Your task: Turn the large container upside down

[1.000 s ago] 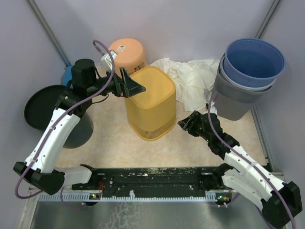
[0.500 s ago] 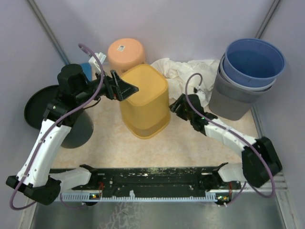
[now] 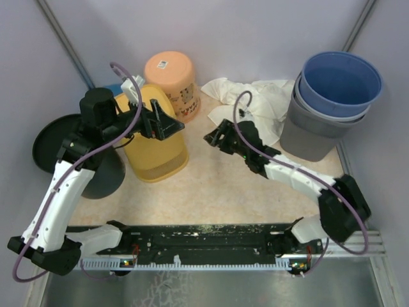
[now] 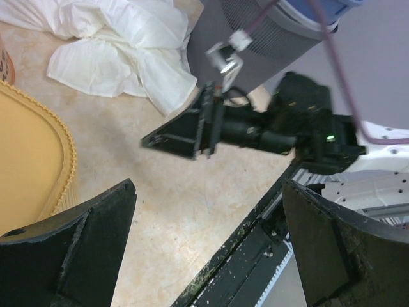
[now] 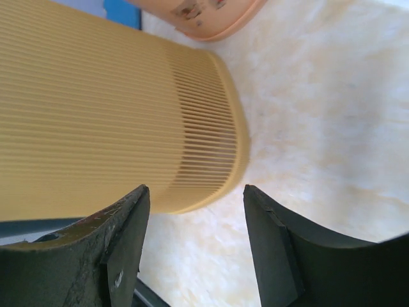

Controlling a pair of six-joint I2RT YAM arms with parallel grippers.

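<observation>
The large yellow ribbed container (image 3: 153, 144) stands at the left of the table with a smooth closed face upward. My left gripper (image 3: 167, 125) hovers over its upper right edge, open and holding nothing. In the left wrist view the left gripper (image 4: 208, 188) has its jaws wide apart over bare floor, with the container's beaded edge (image 4: 29, 160) at the far left. My right gripper (image 3: 214, 137) is open, a short way to the container's right. In the right wrist view the right gripper (image 5: 195, 192) faces the ribbed side wall (image 5: 96, 109) and is clear of it.
An upside-down orange bucket (image 3: 171, 73) stands just behind the container. A white cloth (image 3: 255, 102) lies at the back middle. A blue bucket (image 3: 339, 80) sits nested in a grey one (image 3: 313, 134) at the right. A black round bin (image 3: 57, 141) is at the left, a black rail (image 3: 204, 236) in front.
The yellow container has moved left across the table, with my left gripper staying at its top edge. My right arm has stretched out leftward and back after it.
</observation>
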